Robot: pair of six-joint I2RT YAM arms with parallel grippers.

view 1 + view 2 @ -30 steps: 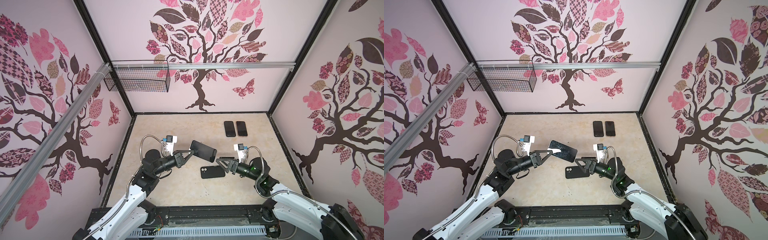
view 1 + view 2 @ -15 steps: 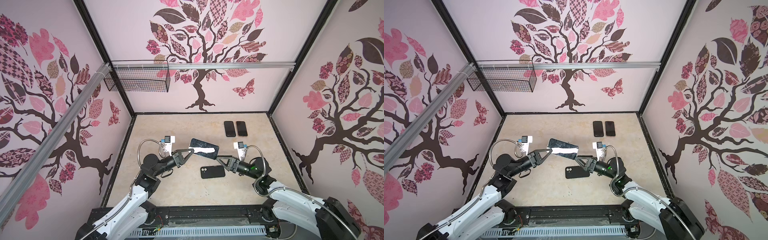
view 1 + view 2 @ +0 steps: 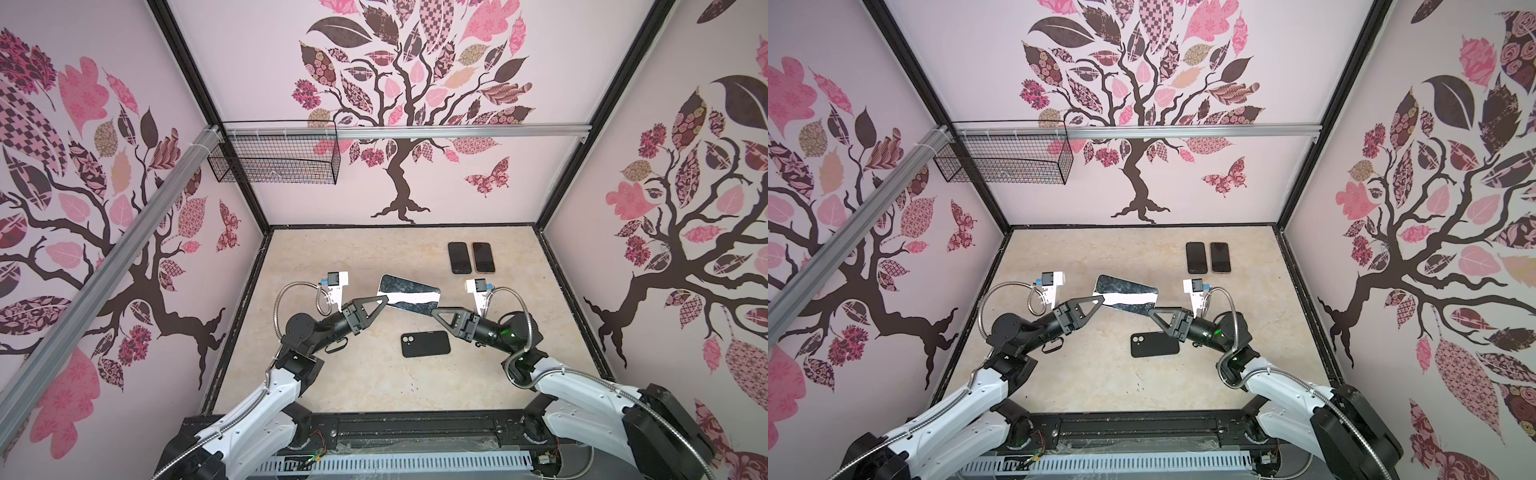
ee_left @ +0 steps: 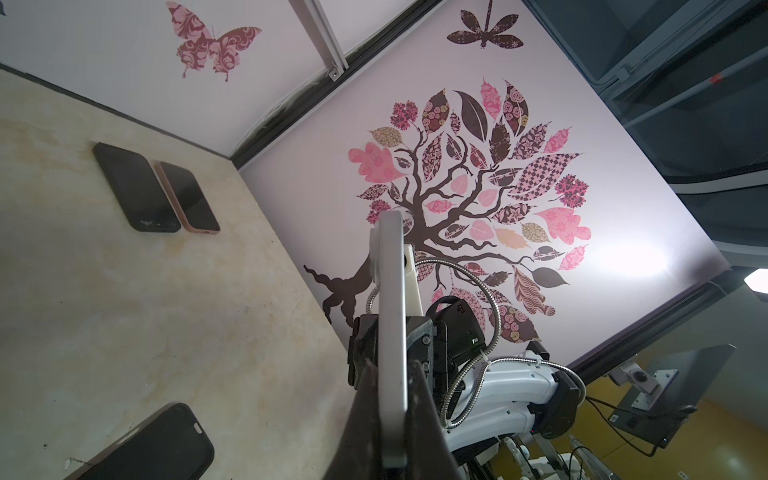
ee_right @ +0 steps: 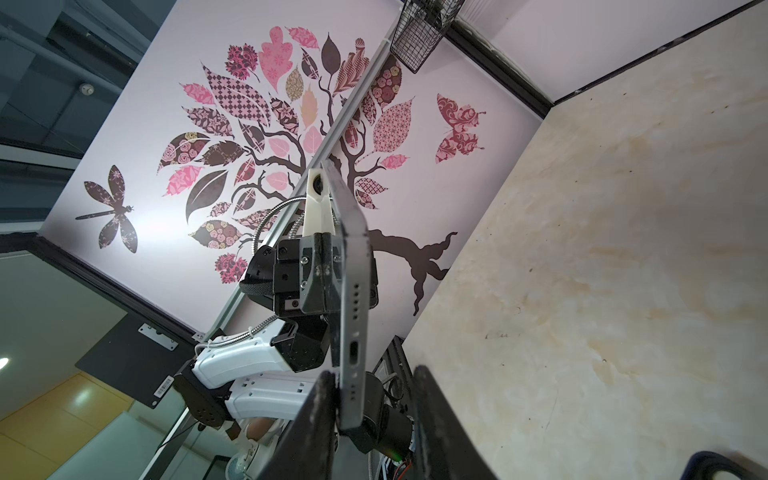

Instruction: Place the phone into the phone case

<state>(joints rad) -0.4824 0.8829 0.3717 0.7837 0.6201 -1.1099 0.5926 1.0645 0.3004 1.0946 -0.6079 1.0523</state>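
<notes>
A silver phone (image 3: 409, 297) (image 3: 1126, 296) with a mirror-like screen hangs in the air above the table. My left gripper (image 3: 384, 298) (image 4: 390, 370) is shut on its left end. My right gripper (image 3: 434, 311) (image 5: 372, 374) straddles the other end, the end with the charging port. In the right wrist view one finger touches the phone (image 5: 349, 291) and the other stands apart from it, so those jaws are open. The black phone case (image 3: 425, 344) (image 3: 1154, 345) lies flat on the table below the phone, camera cut-out to the left.
Two more phones, one dark (image 3: 459, 257) and one pink-edged (image 3: 483, 257), lie side by side at the back right of the table. A wire basket (image 3: 274, 160) hangs on the back wall at the upper left. Walls close the table in on three sides.
My left gripper has turned the phone more level. My right gripper has risen from beside the case to the phone's free end, its jaws narrowing.
</notes>
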